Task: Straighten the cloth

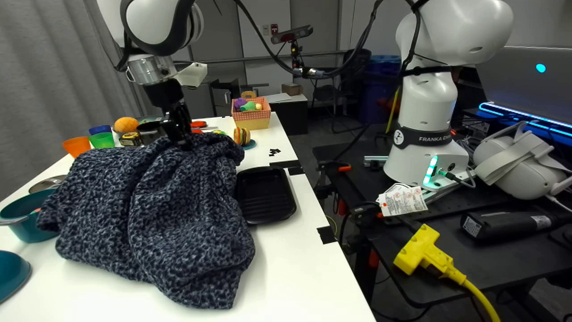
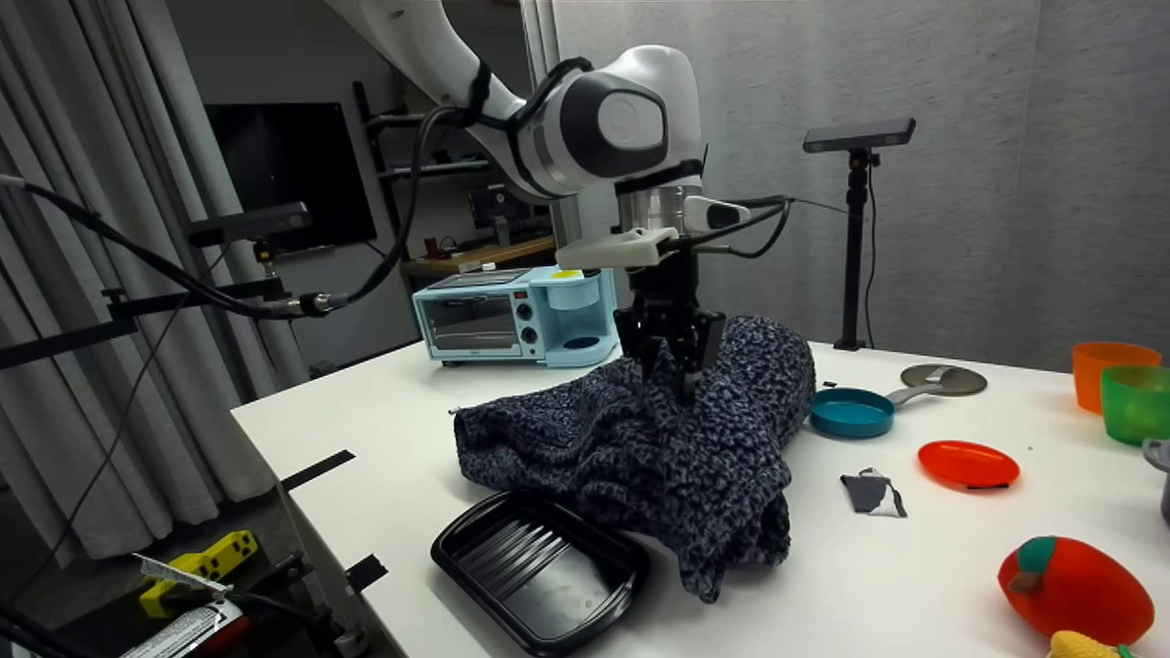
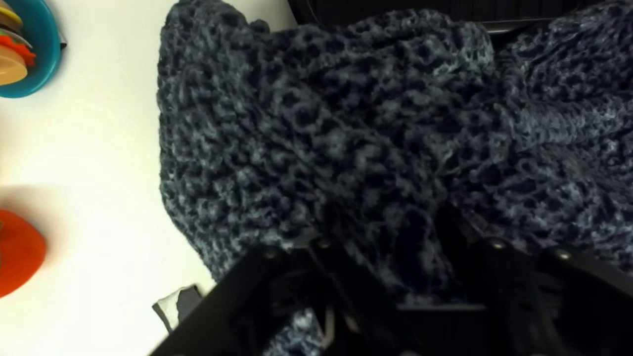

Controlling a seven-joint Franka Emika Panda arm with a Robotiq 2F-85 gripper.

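The cloth (image 1: 192, 228) is dark navy with white speckles and lies rumpled in thick folds on the white table. It shows in both exterior views (image 2: 722, 457) and fills much of the wrist view (image 3: 277, 148). My gripper (image 1: 181, 139) points down onto its raised part, and folds spread from there. In an exterior view, a ridge of cloth stands up between the fingers of the gripper (image 2: 669, 370). In the wrist view, bunched cloth fills the space between the fingers (image 3: 390, 217) up to the palm. The fingertips are sunk in fabric and partly hidden.
A black tray (image 1: 263, 192) touches the cloth's edge. A teal pan (image 2: 850, 413), red plate (image 2: 969, 462) and red toy (image 2: 1074, 589) lie nearby. A light blue toaster oven (image 2: 516, 320) stands behind. A toy burger (image 3: 12, 54) and teal pot (image 1: 27, 226) flank the cloth.
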